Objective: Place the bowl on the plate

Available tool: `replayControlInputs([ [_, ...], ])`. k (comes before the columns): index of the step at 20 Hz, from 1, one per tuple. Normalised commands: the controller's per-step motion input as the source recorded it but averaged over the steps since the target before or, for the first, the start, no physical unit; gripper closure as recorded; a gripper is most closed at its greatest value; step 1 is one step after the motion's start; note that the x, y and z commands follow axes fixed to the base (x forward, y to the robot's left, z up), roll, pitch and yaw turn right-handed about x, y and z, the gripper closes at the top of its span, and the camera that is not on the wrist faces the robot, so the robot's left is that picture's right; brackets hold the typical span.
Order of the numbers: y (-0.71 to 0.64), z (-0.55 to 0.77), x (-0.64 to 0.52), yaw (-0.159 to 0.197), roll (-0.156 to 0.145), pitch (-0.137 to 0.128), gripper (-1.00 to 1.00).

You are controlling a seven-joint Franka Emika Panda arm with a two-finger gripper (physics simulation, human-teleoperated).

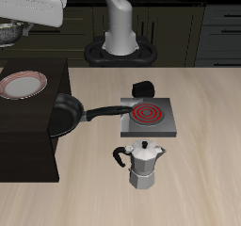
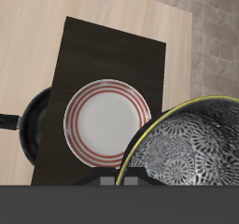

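Wrist view puts the bowl (image 2: 191, 144) close under the camera, its speckled inside and yellow rim filling much of the picture, held up in the air and overlapping the edge of the plate (image 2: 105, 122) as seen from above. The hand's fingertips show at the bottom of the wrist view, with the bowl's rim running in beside them; since the bowl hangs clear of any support, a grip on its rim is the likely reading. In the exterior view the bowl (image 1: 8, 30) shows only partly at the picture's edge, above and just behind the plate (image 1: 23, 84).

The plate lies flat on a dark raised cabinet (image 1: 28, 126), with a black frying pan (image 1: 58, 115) just beside it, the handle reaching toward the red-coiled stove burner (image 1: 148, 117). The stove's black knob (image 1: 142, 88) sits behind the burner and a moka pot (image 1: 144, 164) stands nearer the front edge of the surface (image 1: 207, 154).

The step in hand appears to be the carry. Next, the bowl needs centring over the plate's white middle, then a level descent before release, staying clear of the pan.
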Motion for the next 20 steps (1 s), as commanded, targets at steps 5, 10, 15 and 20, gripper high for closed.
replayControlInputs([
  [5, 0.45, -0.02, 0.20, 0.012, 0.052, 0.006, 1.00],
  [10, 0.15, -0.12, 0.17, -0.005, 0.009, 0.023, 1.00],
  [15, 0.00, -0.19, 0.11, 0.006, 0.002, 0.021, 1.00],
  [20, 0.00, -0.14, 0.04, -0.002, -0.004, 0.017, 1.00],
])
